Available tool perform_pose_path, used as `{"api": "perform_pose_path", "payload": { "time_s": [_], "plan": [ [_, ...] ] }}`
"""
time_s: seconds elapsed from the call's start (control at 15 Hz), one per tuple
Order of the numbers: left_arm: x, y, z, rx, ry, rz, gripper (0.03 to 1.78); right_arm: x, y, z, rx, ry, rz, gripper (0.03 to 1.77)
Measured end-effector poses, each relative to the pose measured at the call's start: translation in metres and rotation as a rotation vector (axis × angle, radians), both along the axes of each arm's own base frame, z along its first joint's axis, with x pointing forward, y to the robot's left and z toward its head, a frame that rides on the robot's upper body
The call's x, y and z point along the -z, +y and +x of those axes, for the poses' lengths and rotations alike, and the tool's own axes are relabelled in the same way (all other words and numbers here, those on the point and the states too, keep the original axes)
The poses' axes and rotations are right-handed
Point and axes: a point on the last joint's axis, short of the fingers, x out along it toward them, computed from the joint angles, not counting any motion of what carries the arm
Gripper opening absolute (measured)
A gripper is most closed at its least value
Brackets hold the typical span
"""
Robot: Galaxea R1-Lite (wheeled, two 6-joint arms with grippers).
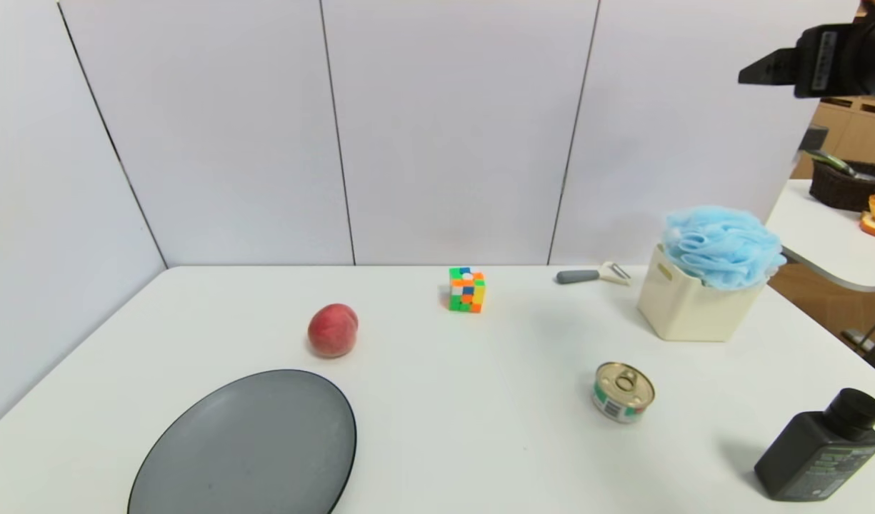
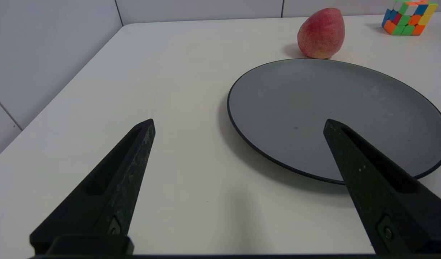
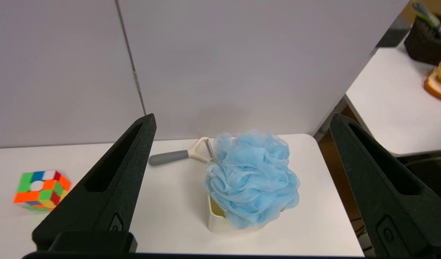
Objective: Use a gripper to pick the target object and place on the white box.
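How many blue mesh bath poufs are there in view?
1. The fluffy light-blue mesh pouf sits on top of the cream-white square plastic box; another could be hidden inside the box.

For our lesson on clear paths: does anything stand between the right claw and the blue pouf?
Nothing visible does: the right claw hangs open above the pouf, which sits on the white box.

black fingers (image 3: 123,172) (slotted, tapered), one screw each.
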Motion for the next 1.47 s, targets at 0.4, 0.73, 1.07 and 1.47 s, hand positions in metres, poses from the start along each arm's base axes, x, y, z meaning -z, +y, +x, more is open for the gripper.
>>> {"api": "perform_pose_path", "payload": {
  "time_s": [0.4,0.73,1.07,1.47],
  "plan": [
    [0.0,0.0,0.0,0.0,0.0,0.0,1.69,0.018,-0.013,-0.079,-0.095,-0.159,-0.045,1.69],
    [0.0,0.0,0.0,0.0,0.0,0.0,1.69,0.054,-0.025,-0.161,-0.112,-0.37,-0.062,1.69],
    [0.0,0.0,0.0,0.0,0.0,0.0,1.69,0.105,-0.032,-0.23,-0.145,-0.454,-0.061,1.69],
    [0.0,0.0,0.0,0.0,0.0,0.0,1.69,0.181,-0.034,-0.27,-0.183,-0.488,-0.044,1.69]
  ]
}}
